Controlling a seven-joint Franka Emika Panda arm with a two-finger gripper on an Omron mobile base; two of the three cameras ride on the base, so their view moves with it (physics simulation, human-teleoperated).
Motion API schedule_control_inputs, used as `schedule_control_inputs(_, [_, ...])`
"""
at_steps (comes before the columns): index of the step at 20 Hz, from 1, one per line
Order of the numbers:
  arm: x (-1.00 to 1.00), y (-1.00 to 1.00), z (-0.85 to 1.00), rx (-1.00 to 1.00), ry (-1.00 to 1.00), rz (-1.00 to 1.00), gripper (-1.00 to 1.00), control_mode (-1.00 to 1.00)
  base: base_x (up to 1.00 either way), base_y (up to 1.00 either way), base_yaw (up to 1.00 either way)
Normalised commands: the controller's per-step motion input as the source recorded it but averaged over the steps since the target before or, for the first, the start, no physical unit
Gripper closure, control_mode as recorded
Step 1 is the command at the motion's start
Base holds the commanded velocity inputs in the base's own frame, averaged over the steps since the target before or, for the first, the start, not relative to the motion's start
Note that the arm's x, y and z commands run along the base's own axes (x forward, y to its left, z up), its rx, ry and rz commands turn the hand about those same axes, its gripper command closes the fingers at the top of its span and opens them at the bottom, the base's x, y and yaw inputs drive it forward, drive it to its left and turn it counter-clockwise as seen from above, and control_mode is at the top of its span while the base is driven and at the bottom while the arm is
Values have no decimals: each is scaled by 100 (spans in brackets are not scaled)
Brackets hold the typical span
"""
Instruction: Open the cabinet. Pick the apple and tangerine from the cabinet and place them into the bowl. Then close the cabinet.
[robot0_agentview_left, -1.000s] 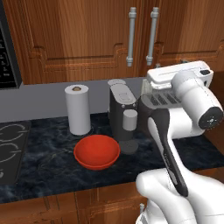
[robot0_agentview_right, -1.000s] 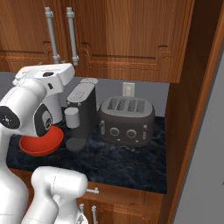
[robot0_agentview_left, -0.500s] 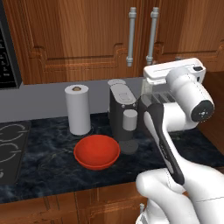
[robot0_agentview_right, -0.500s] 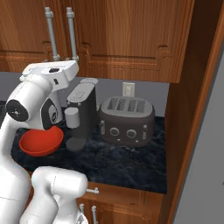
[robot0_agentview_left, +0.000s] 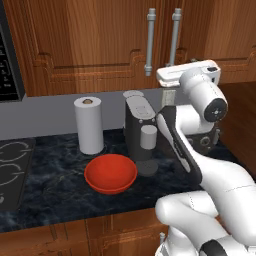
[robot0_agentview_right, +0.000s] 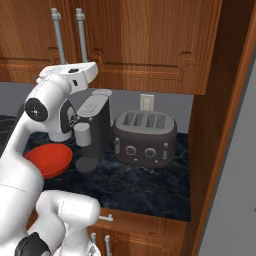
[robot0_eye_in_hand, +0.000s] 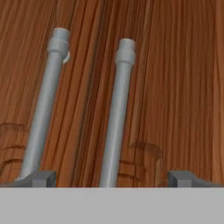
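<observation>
Your hand (robot0_eye_in_hand: 111, 177) has risen toward the cabinet (robot0_eye_in_hand: 175, 87), fingers apart, both handles (robot0_eye_in_hand: 116, 118) straight ahead.

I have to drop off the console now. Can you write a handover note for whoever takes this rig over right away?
End effector: open, empty, raised in front of the cabinet, facing its two bar handles; touching neither.
Cabinet: both doors shut, so the apple and tangerine cannot be seen.
Bowl: on the counter, empty, in front of the paper towel roll and beside the coffee machine.
Done: approach to the handles only.
Left: open the cabinet, move both fruits into the bowl, close the cabinet.
</observation>
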Motion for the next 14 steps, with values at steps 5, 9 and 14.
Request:
schedule_control_inputs(5, [62, 0, 0, 0, 4, 0, -100, -100, 0, 0, 0])
schedule_control_inputs(9, [62, 0, 0, 0, 4, 0, -100, -100, 0, 0, 0])
schedule_control_inputs(14, [67, 0, 0, 0, 2, 0, -100, -100, 0, 0, 0])
